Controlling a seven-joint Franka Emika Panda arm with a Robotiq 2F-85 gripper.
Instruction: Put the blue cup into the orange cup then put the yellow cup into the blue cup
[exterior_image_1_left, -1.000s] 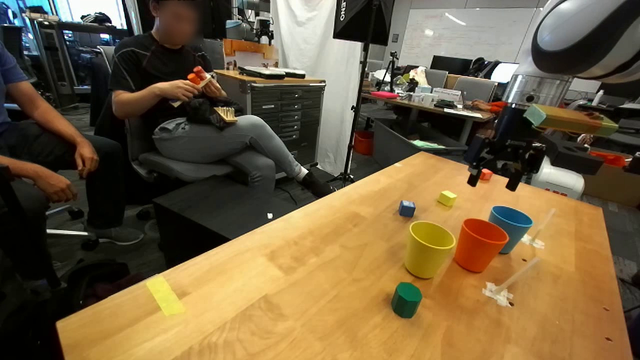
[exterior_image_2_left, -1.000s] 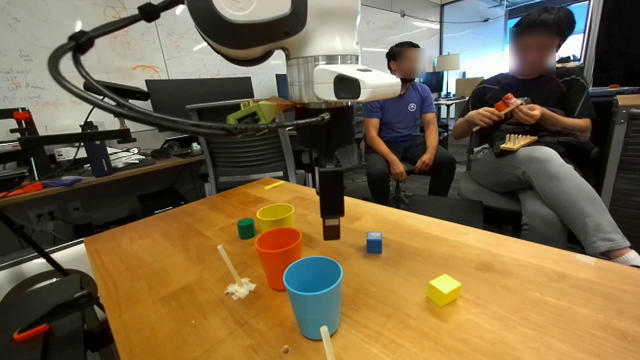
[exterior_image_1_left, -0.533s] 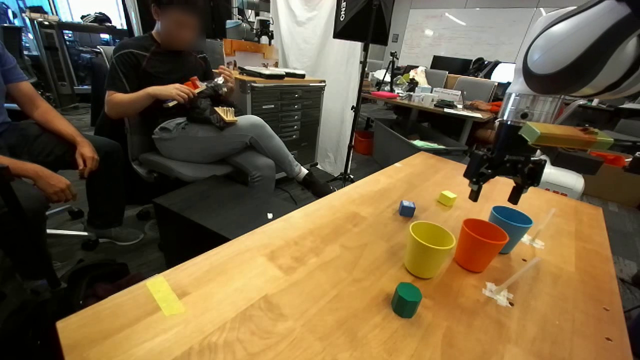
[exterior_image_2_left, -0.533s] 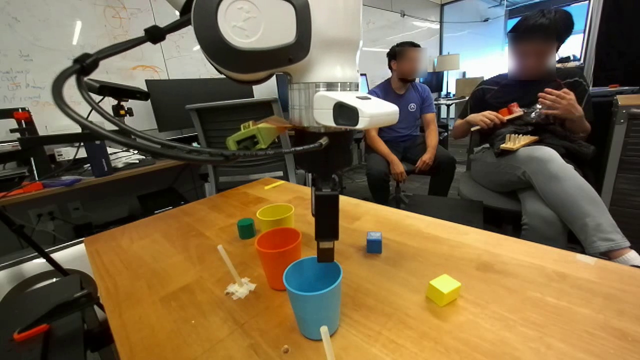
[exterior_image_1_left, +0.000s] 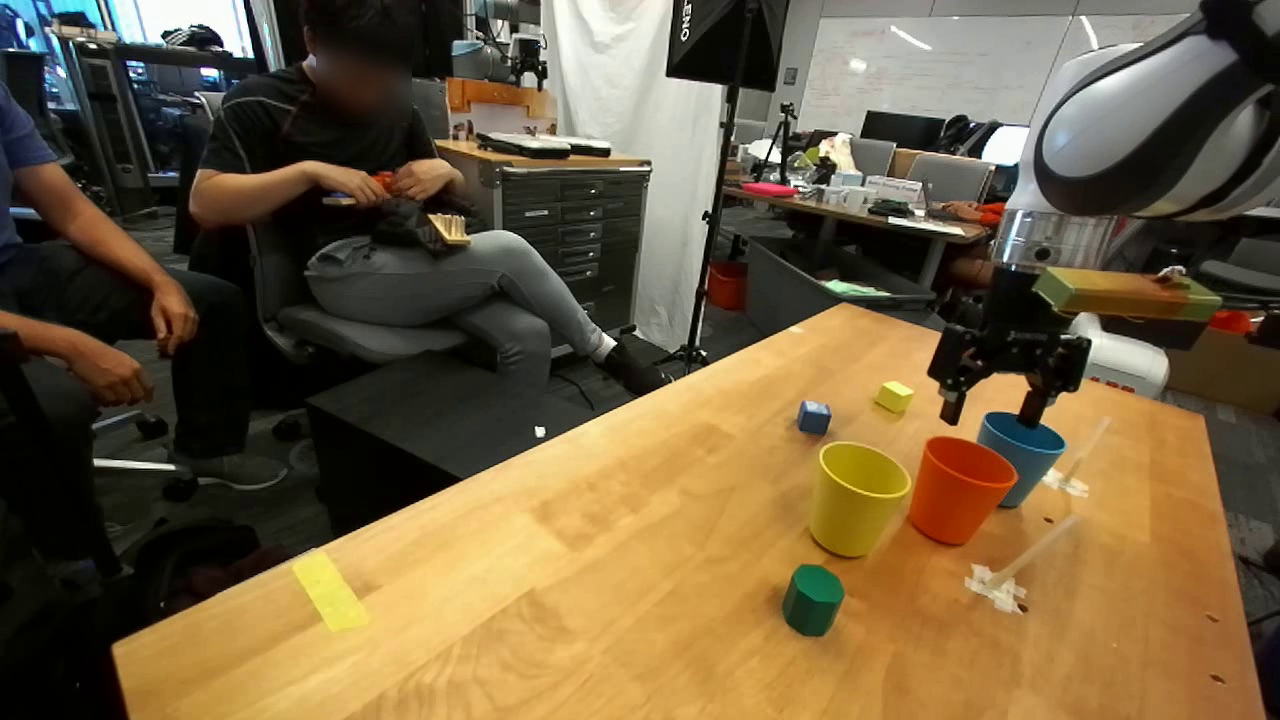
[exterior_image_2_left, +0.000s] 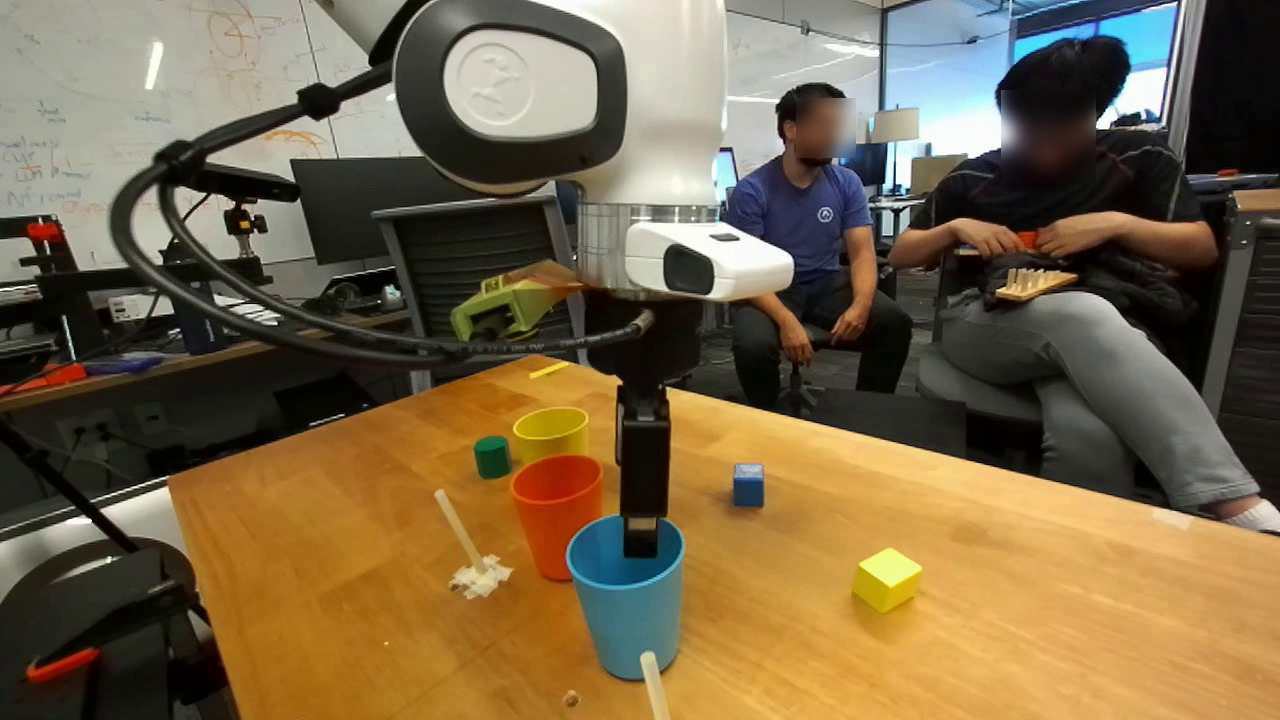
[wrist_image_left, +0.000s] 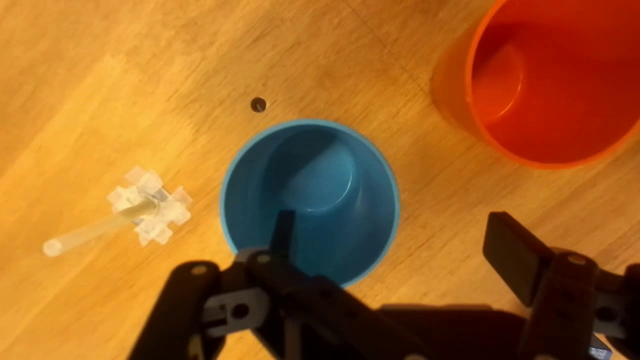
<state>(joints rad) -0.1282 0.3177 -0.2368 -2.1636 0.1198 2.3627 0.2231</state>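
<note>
- The jaws of the gripper (exterior_image_1_left: 992, 411) are found standing wide apart.
- One finger (wrist_image_left: 283, 230) is positioned at the mouth of the blue cup (exterior_image_2_left: 630, 630), inside the rim line; whether its tip is dipped below the rim cannot be told.
- The opposite finger (wrist_image_left: 515, 255) is held outside the blue cup, over the table (exterior_image_1_left: 600, 580).
- The blue cup is stood upright, apart from the orange cup (exterior_image_1_left: 955, 505); its inner floor is exposed in the wrist view.
- The orange cup is stood upright, between the blue cup and the yellow cup (exterior_image_1_left: 850, 525).
- The yellow cup is stood upright, with the green block (exterior_image_1_left: 813, 600) placed near it.
- The dark-blue block (exterior_image_1_left: 814, 417) and the yellow block (exterior_image_2_left: 888, 580) are placed to one side of the cups, apart from each other.
- Two tilted translucent rods (exterior_image_2_left: 458, 530) are fixed to the table with white tape (wrist_image_left: 170, 212), one near the blue cup, one near the orange cup.
- A yellow strip (exterior_image_1_left: 330, 592) is laid on the table, well apart from the cups.
- Beyond the table, a seated person in blue (exterior_image_2_left: 800, 235) and a seated person in black (exterior_image_2_left: 1060, 197) are recorded in both exterior views.
</note>
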